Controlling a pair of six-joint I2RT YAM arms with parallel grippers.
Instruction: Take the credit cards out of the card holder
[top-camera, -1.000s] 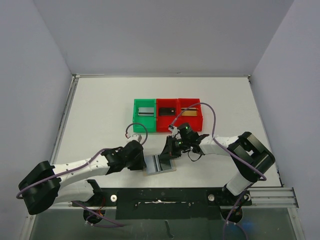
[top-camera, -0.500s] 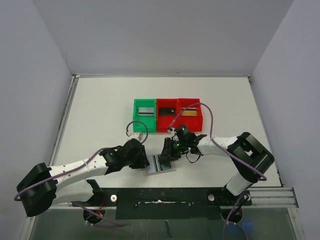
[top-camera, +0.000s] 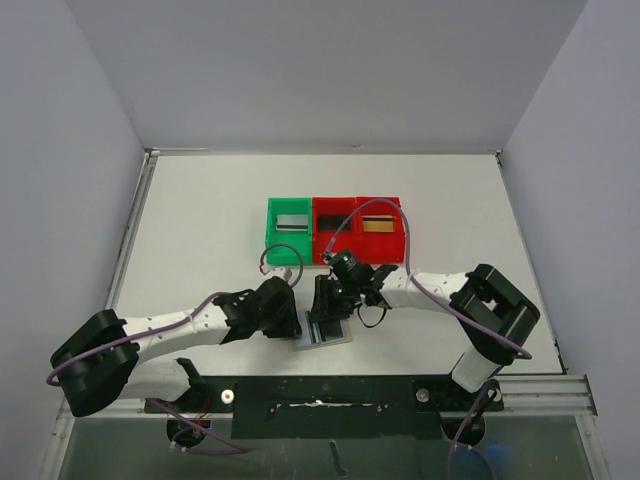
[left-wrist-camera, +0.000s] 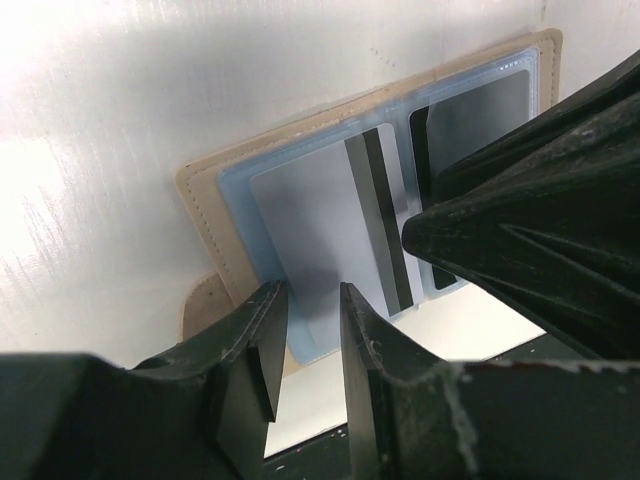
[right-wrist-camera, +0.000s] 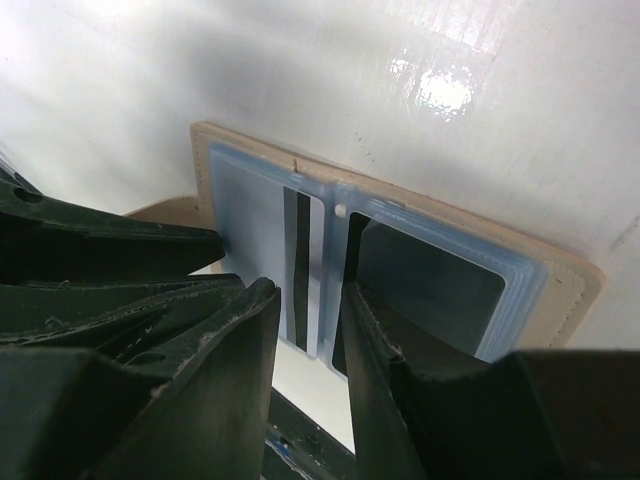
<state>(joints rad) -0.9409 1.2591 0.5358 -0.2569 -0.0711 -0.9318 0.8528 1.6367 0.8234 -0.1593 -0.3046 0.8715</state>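
The card holder (top-camera: 324, 331) lies open near the table's front edge, tan rim and light-blue pockets up. In the left wrist view a silver-grey credit card (left-wrist-camera: 318, 228) with a black stripe sits in its left pocket and a dark card (left-wrist-camera: 472, 108) in its right pocket. My left gripper (top-camera: 293, 322) hangs over the holder's left edge (left-wrist-camera: 200, 190), jaws a narrow gap apart (left-wrist-camera: 305, 335), empty. My right gripper (top-camera: 326, 306) is low over the holder's middle fold (right-wrist-camera: 335, 215), jaws slightly apart (right-wrist-camera: 310, 325), with the striped card (right-wrist-camera: 262, 225) and dark card (right-wrist-camera: 430, 280) below.
A green bin (top-camera: 271, 238) holding a silver-grey card, a red bin (top-camera: 322, 244) holding a black card and a second red bin (top-camera: 398, 242) holding a gold card stand in a row behind the holder. A black rail (top-camera: 400, 392) runs along the near edge.
My right gripper is still over the open holder. My left gripper is still at the holder's left edge. The holder has not moved.
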